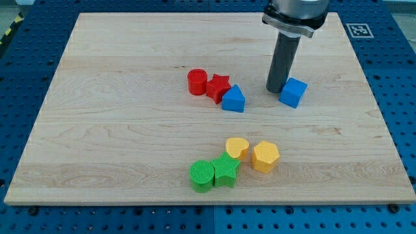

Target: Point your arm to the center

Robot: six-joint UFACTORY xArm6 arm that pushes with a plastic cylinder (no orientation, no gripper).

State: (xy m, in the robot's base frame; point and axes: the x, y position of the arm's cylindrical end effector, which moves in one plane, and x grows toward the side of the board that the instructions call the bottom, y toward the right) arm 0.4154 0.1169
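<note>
My tip rests on the wooden board, right of the board's middle. A blue cube sits just to its right, almost touching the rod. To the tip's left lie a blue triangular block, a red star and a red cylinder, packed in a row. Lower down, near the view's bottom, are a yellow heart, a yellow hexagon, a green star and a green cylinder.
The board lies on a blue perforated table. A black-and-white marker tag is at the board's top right corner.
</note>
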